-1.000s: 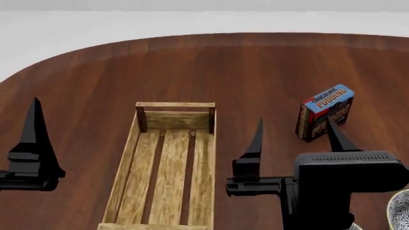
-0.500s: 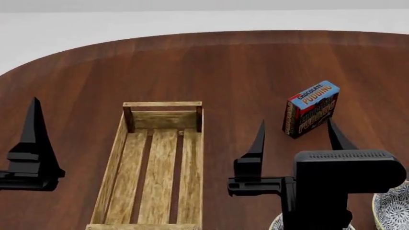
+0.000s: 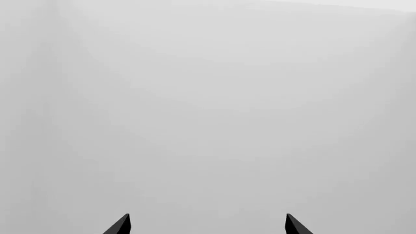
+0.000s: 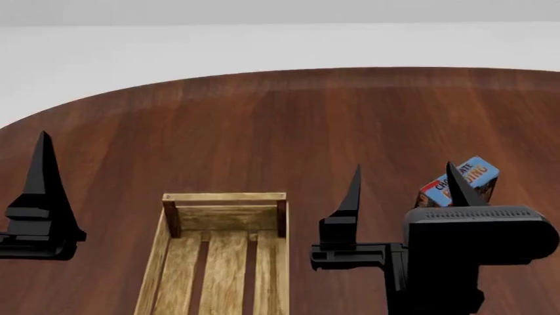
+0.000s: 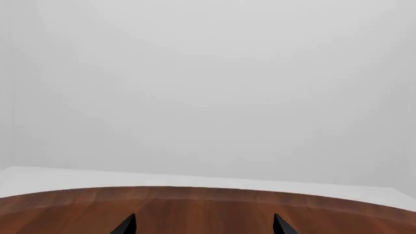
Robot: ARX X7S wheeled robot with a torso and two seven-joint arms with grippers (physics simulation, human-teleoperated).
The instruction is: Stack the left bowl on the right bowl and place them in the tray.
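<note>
Left gripper (image 4: 39, 197): one finger in head view, two tips well apart in its wrist view, so jaws wide, nothing held. One tray (image 4: 223, 262) on the table (image 4: 262, 125), centre-left, cut off by the lower frame edge. Right gripper (image 4: 402, 190): jaws wide, nothing held. One pudding box (image 4: 468, 180) far right, partly hidden; "PUDDING" partly legible. Zero bowls in view.

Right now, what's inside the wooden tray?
The tray shows only bare slats; no bowl in it. Its near end runs off the bottom of the head view, so that part cannot be checked.
</note>
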